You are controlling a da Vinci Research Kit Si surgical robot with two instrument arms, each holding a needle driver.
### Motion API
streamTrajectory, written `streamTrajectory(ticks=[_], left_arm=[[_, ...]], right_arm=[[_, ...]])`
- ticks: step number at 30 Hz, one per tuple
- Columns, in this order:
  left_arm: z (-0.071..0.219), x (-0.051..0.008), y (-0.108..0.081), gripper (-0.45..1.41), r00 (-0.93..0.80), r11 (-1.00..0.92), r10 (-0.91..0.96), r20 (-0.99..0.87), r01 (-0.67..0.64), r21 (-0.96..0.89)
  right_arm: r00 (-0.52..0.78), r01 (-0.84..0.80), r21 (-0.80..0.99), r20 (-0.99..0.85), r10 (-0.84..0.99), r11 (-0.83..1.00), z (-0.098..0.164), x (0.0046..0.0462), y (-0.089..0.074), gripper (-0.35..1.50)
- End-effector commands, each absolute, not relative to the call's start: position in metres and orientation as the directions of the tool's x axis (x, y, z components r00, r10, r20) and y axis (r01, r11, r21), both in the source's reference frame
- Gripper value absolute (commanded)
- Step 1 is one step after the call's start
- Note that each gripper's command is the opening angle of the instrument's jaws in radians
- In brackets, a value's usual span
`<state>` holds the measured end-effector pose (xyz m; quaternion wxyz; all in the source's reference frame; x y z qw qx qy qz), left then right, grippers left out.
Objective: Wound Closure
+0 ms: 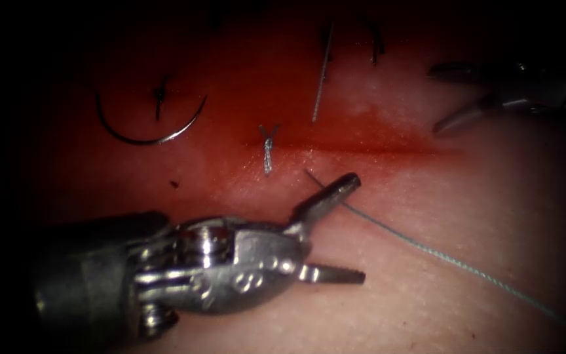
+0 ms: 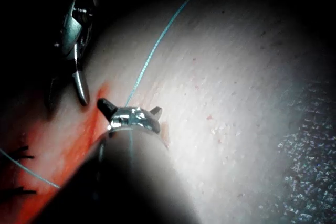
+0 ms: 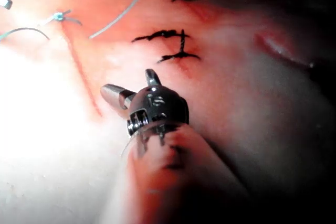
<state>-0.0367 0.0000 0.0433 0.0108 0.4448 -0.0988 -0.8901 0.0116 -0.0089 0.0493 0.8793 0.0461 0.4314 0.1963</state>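
- The thin curved steel needle (image 1: 149, 128) is lying free on the tissue at the upper left of the endoscope frame, above the cut, its ends pointing up; neither tool is holding it, and whether any part is sitting in the tissue cannot be told.
- The pale grey thread (image 1: 427, 248) is running from beside the cut at centre down to the lower right, passing just under the left tool's upper jaw.
- A short knotted stitch (image 1: 268, 147) is sitting across the dark red horizontal cut (image 1: 388, 151).
- The pink pork-belly tissue (image 1: 479, 203) is showing red fluid (image 1: 244, 177) around the cut.
- The left arm's steel tool (image 1: 352, 229), lower centre, is standing with jaws spread wide, gripping nothing.
- The right arm's tool (image 1: 435, 98), upper right, is also gaping, empty.
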Motion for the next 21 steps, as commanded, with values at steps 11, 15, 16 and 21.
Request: streamTrajectory(ticks=[11,15,16,21], left_arm=[[0.0438,-0.0444,-0.0022,0.71,-0.569,-0.945,-0.253,-0.783,-0.028,0.326],[0.0431,-0.0451,-0.0024,0.69,-0.557,-0.936,-0.271,-0.785,-0.040,0.351],[0.0429,-0.0453,-0.0025,0.76,-0.555,-0.932,-0.283,-0.782,-0.035,0.362],[0.0414,-0.0459,-0.0028,-0.45,-0.518,-0.921,-0.319,-0.794,-0.029,0.389]], right_arm=[[0.542,-0.262,0.262,-0.756,0.366,0.929,0.0515,0.0137,-0.0096,1.38],[0.548,-0.255,0.261,-0.754,0.361,0.931,0.0521,0.0138,-0.0098,1.38],[0.548,-0.255,0.259,-0.755,0.360,0.932,0.0522,0.0138,-0.0098,1.38],[0.520,-0.191,0.293,-0.779,0.349,0.937,0.0527,0.0139,-0.0101,1.18]])
